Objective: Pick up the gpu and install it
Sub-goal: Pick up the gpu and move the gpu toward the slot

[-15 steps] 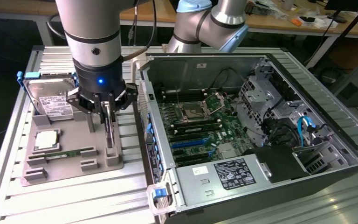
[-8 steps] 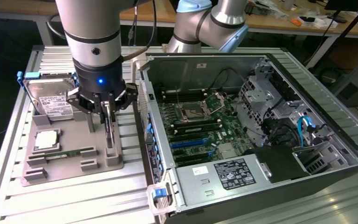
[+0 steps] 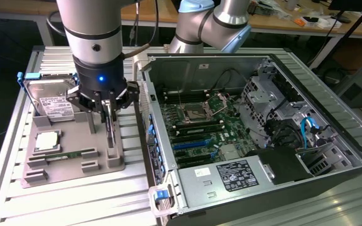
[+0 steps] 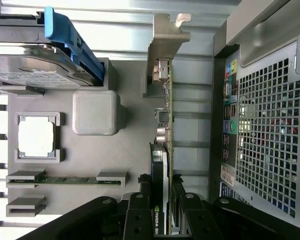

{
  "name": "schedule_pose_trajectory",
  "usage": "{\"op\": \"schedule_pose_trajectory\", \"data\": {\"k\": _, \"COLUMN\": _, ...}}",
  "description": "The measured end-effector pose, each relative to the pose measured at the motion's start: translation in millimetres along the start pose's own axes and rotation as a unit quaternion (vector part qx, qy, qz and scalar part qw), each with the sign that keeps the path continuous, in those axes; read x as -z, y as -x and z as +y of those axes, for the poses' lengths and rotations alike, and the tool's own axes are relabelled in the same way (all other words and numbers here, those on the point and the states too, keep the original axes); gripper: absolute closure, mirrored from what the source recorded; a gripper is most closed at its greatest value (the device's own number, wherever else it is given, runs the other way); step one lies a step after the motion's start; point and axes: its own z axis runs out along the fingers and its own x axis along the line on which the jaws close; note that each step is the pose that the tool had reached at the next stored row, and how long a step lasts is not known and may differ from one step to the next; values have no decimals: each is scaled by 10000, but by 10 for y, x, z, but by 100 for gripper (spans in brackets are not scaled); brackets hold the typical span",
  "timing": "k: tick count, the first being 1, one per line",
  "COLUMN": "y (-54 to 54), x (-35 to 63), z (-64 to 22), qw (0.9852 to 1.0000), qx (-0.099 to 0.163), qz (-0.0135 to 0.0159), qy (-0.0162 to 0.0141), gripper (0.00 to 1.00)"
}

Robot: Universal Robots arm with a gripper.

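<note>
Where the exterior view looks down on the slatted table (image 3: 74, 202), the arm stands over a grey parts tray (image 3: 74, 125) on the exterior view's left. The open computer case (image 3: 187, 63) is just beside the tray on the exterior view's right. The tool (image 3: 107, 112) hangs over the tray's case-side edge, its fingers down around the upper edge of the gpu (image 3: 110, 134). The gpu hangs from the fingers above its slot in the tray. The same tray carries a hard drive (image 3: 50, 101) with a white label at the far end, a processor (image 3: 47, 141) in a square pocket, and a green memory stick (image 3: 64, 154) nearer the camera. Inside the case the motherboard (image 3: 200, 127) shows, with blue expansion slots (image 3: 190, 143).

In the wrist view the gpu (image 4: 166, 115) is seen edge-on from above, upright, with its silvery bracket (image 4: 165, 45) at the end away from the tool. The tool (image 4: 161, 182) is clamped on the card. One black finger (image 4: 142, 200) lies against the cooler side and the other against the circuit-board side, with no gap to be seen. The card hangs between the tray's raised grey block (image 4: 95, 112) and the perforated rear panel (image 4: 270, 125) of the case, apart from both. Past the block sit the hard drive (image 4: 35, 70) with its blue handle (image 4: 65, 35), the processor (image 4: 36, 138) and the memory stick (image 4: 65, 179).
</note>
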Motion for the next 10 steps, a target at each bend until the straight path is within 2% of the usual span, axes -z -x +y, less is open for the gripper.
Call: {"op": "schedule_pose_trajectory", "data": {"k": 10, "y": 10, "x": 306, "z": 58, "qw": 10000, "qx": 1, "qz": -1, "qy": 1, "gripper": 73}}
